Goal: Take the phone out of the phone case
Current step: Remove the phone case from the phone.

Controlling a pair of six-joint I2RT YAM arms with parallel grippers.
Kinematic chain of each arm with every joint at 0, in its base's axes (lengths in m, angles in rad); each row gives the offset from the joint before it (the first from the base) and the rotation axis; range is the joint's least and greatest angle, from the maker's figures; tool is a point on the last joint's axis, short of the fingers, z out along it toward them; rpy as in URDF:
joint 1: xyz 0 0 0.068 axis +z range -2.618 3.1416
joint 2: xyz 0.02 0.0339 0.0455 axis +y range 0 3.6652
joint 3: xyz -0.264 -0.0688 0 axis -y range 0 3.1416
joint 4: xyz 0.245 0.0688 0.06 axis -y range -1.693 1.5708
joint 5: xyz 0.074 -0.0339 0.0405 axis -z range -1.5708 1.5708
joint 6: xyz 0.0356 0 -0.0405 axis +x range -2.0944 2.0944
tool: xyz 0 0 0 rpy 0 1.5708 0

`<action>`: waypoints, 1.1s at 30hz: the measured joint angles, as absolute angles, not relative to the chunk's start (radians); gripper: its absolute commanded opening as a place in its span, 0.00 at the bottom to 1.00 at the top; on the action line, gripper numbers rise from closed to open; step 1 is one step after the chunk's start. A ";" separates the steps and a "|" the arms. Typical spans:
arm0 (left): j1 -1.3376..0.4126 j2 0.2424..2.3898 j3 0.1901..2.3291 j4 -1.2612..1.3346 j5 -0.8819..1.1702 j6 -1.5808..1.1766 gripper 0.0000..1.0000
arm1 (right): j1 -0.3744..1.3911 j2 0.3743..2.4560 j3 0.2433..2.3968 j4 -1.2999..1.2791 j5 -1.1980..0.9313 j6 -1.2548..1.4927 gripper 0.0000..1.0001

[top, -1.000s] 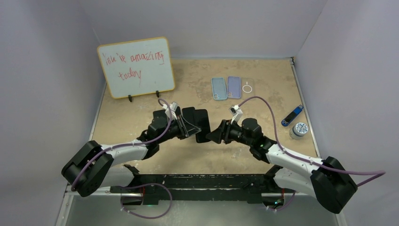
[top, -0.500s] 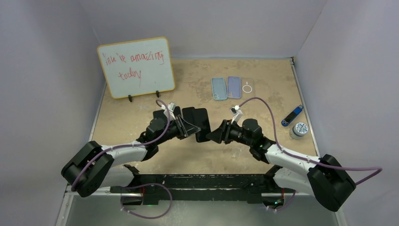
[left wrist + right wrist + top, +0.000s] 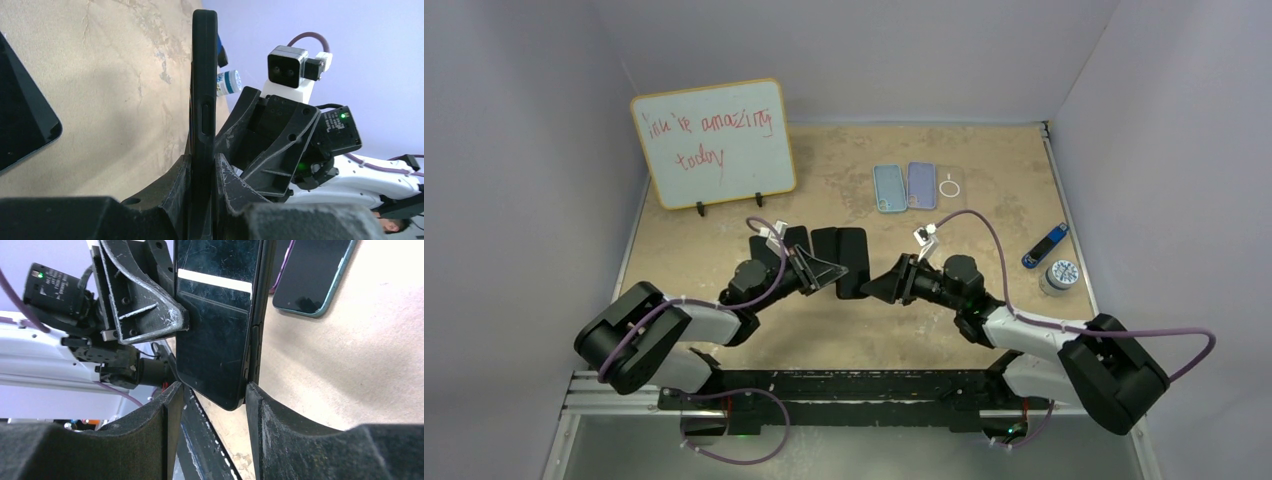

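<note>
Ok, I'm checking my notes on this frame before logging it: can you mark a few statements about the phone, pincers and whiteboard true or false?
The left pincer is clamped on the cased phone. True.
The cased phone lies flat, untouched. False: it is raised in the left pincer's grip.
The right pincer has a finger on each side of the phone's end. True.
The whiteboard lies flat. False: it stands upright.
</note>
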State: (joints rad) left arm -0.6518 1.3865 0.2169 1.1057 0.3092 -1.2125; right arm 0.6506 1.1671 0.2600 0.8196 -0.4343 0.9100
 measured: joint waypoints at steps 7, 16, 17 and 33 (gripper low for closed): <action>-0.649 1.421 0.194 1.261 0.302 -1.265 0.00 | 0.632 1.203 0.246 0.982 -0.469 0.968 0.50; -0.664 1.421 0.194 1.349 0.277 -1.273 0.00 | 0.621 1.254 0.246 1.153 -0.493 1.020 0.40; -0.665 1.421 0.194 1.353 0.276 -1.273 0.00 | 0.620 1.256 0.246 1.159 -0.493 1.023 0.38; -0.750 1.568 0.218 1.450 0.189 -1.261 0.05 | 0.566 1.184 0.210 1.080 -0.497 1.051 0.00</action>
State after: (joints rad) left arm -0.7502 1.5681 0.2184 1.4502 0.1894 -1.2606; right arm 0.5663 1.1843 0.2100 1.0798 -0.4973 1.0512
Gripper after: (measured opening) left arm 0.178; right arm 0.046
